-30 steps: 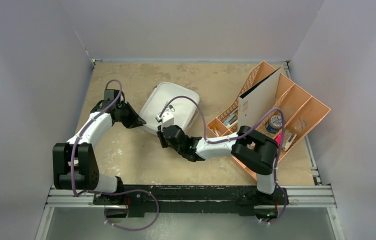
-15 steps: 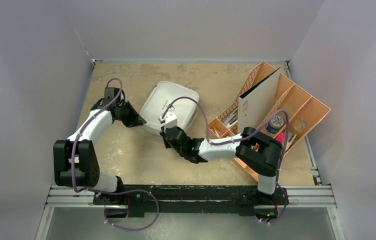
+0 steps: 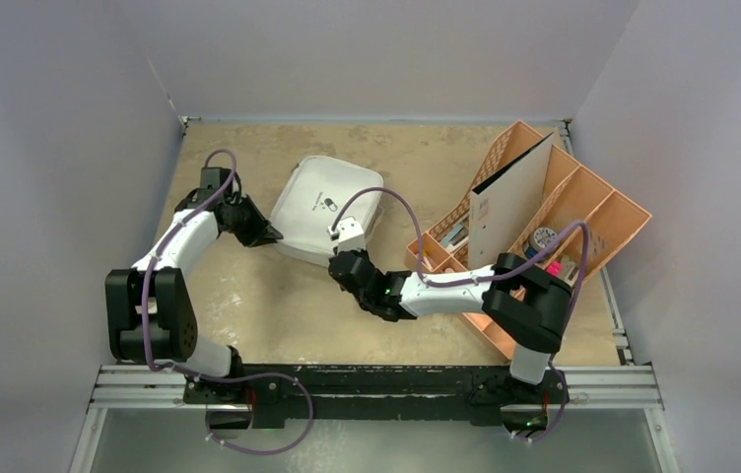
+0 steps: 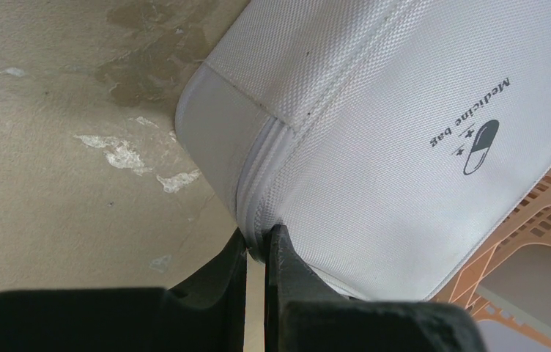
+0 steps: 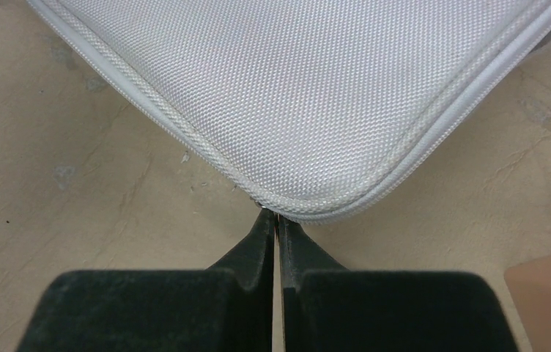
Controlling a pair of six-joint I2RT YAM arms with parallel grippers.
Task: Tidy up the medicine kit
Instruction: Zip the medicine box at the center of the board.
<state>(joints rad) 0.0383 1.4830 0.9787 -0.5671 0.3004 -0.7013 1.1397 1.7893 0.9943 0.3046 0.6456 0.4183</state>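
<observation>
left gripper jaws nearly together, only a thin slit btwn them, nipping the ribbed zip seam on the side wall of the medicine kit. right gripper jaws fully together, black tips pressed flat to each other and touching the kit's near corner right at the corded piping. a tiny metal bit shows at the tips, but can't tell if they've got hold of it.

kit: pale grey-white woven fabric w/ a fine grid texture, rounded-square shape. a smooth plain panel wraps the corner by the left jaws, and the seam runs round the side as parallel ribs. lid is down and faces up, w/ a small dark half-filled pill logo and "medicine bag" in script beside it.

position: kit lies flat on the mottled beige table, towards the back, approx centre, btwn the two grippers. left one is at its left side, right one at its near edge. orange tray, lattice-walled plastic w/ slanted compartments, sits right of the kit, near but apart. a white card stands upright in the tray. small items in its compartments are too small to name.
</observation>
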